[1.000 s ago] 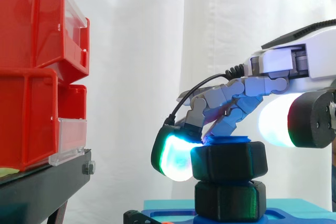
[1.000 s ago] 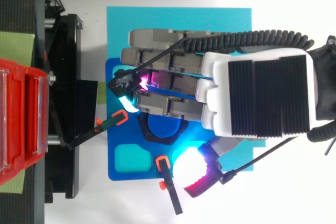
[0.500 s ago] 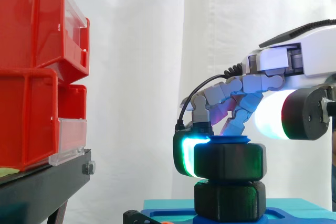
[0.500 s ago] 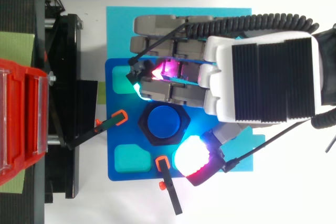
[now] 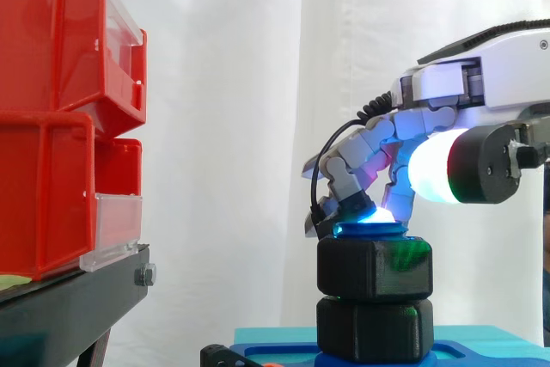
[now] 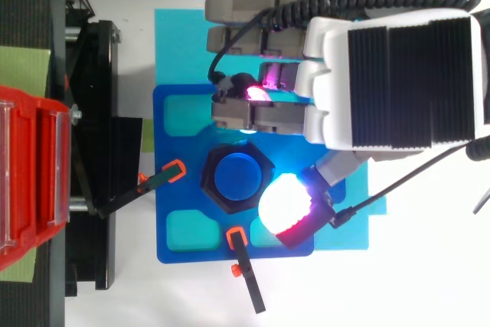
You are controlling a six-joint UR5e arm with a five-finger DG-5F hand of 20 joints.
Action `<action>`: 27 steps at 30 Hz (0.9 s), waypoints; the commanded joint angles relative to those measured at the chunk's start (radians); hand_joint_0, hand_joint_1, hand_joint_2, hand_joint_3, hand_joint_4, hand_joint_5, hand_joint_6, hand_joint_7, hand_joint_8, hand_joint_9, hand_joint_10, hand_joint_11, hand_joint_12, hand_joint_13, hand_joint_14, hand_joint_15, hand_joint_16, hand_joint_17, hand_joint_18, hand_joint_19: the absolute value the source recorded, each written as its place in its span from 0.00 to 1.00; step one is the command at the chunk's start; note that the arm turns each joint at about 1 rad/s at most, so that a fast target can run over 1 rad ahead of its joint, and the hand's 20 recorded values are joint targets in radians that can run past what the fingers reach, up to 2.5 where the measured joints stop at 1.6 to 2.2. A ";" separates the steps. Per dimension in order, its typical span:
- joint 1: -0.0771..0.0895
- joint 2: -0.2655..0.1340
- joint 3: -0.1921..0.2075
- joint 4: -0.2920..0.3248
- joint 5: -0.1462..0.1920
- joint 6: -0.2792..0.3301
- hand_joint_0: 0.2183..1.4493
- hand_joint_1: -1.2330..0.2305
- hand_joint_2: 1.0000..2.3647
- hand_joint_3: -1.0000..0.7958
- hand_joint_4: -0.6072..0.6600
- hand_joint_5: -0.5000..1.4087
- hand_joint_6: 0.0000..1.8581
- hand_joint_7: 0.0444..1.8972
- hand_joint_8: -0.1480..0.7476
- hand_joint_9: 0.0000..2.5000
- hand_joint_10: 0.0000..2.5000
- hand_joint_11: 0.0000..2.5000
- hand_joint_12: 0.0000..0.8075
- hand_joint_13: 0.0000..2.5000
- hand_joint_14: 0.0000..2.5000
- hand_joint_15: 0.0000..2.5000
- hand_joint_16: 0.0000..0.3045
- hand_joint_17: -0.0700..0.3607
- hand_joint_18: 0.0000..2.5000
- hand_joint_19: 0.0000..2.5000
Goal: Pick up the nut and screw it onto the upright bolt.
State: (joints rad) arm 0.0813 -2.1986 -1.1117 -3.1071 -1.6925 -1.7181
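- The red bins [image 5: 60,118] stand on the far left, well apart from the work.
- The nut [image 5: 374,268] sits threaded on the upright bolt [image 6: 237,176], over the blue base [image 6: 187,197]. It looks like stiff, chunky plastic, probably light, and is best pinched across 2 opposite flats.
- The hand [image 5: 481,92] hovers above the nut with its fingers [image 5: 361,182] curled in, clasping nothing. Neither glowing pad touches the bolt's top.
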 commanded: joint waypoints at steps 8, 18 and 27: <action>-0.020 -0.001 0.043 -0.018 -0.027 -0.020 0.23 0.79 0.00 0.28 0.67 0.21 0.27 0.47 0.45 0.40 0.00 0.00 0.35 0.21 0.00 0.00 0.10 0.32 0.06 0.00; -0.018 -0.001 0.043 -0.018 -0.029 -0.037 0.22 0.81 0.00 0.28 0.62 0.18 0.27 0.33 0.42 0.33 0.00 0.00 0.38 0.15 0.00 0.00 0.11 0.34 0.00 0.00; 0.017 -0.010 -0.030 0.128 0.004 -0.003 0.22 0.83 0.00 0.28 0.62 0.18 0.27 0.32 0.42 0.26 0.00 0.00 0.42 0.10 0.00 0.00 0.13 0.37 0.00 0.00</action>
State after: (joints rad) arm 0.0825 -2.2016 -1.1277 -3.0141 -1.7067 -1.7370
